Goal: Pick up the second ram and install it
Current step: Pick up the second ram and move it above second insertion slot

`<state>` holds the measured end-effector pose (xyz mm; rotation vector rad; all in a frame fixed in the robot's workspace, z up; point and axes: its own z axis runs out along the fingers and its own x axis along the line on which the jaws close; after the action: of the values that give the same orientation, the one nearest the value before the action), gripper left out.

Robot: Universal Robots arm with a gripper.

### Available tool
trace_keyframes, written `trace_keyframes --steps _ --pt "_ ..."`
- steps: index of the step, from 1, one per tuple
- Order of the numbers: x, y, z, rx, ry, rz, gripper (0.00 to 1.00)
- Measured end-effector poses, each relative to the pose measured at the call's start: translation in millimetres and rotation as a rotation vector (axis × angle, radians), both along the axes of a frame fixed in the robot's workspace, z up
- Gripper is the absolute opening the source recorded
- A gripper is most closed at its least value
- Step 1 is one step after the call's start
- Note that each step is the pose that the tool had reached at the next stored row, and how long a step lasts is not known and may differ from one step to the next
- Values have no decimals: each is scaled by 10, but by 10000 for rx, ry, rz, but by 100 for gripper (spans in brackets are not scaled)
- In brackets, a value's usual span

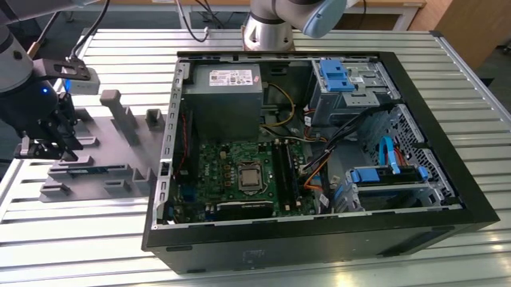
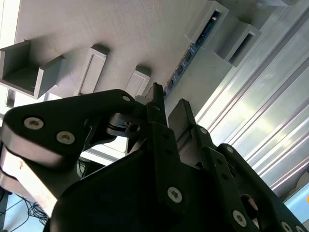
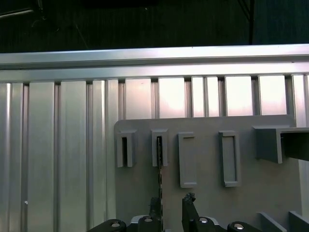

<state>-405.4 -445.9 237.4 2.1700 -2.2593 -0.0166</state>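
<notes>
Ribbed aluminium table (image 1: pixel 72 239) underneath it all, and on it the grey tray (image 1: pixel 100 128) with its upright posts. That is where the second ram (image 2: pixel 193 47) sits, standing on its edge in a narrow slot between two posts.

In the second wrist view the stick is a thin, dark strip with a bluish tint and a row of small dark blocks along it, running from the far post towards the gripper (image 2: pixel 169 102). The first wrist view catches it dead edge-on – the second ram (image 3: pixel 159 166) there is hardly more than a dark line, leaving a post and ending low down at the gripper (image 3: pixel 172 203). The exterior view gives only a faint dark sliver for it (image 1: pixel 84 170), low in the tray.

The jaws are apart with a clear gap. Both wrist views show one finger (image 3: pixel 155 208) just beside the stick's near end and the other on its far side. Whether a pad touches it, I cannot tell, but it is not clamped.

Pulling back to the exterior view: the gripper (image 1: pixel 49 149) hangs over the tray at the exterior view's left. An open black computer case (image 1: pixel 319 239) lies flat in the middle of the table, just beside the tray. Inside it are the green motherboard (image 1: pixel 227 158) with its silver processor (image 1: pixel 250 176), a grey power supply (image 1: pixel 224 95) above that, and blue drive brackets (image 1: pixel 335 75) towards the exterior view's right.
</notes>
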Motion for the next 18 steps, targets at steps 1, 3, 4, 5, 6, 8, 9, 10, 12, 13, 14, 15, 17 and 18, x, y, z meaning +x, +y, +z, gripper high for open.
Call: trace_keyframes --steps 1,3,4,5,6,8,9,10,12,13,14,15,17,18 --pt "0 0 0 -1 1 0 32" --pt "0 -1 -2 0 -1 0 32" --pt "0 -3 -5 1 -3 0 32" --pt "1 -8 -9 1 -2 1 32" --pt "1 -13 -13 0 -1 2 32" --pt "1 -22 -30 1 -2 1 32" --pt "0 -28 -38 0 -2 1 32" --pt "0 -33 -47 1 -4 1 32" --pt "0 -40 -68 1 -15 -1 32" --pt "0 -42 -80 1 -22 0 32" --pt "0 -44 -90 2 -29 0 32" --pt "0 -44 -99 1 -36 0 32" --pt "0 -46 -114 1 -55 0 32" --pt "0 -46 -119 1 -64 1 32"
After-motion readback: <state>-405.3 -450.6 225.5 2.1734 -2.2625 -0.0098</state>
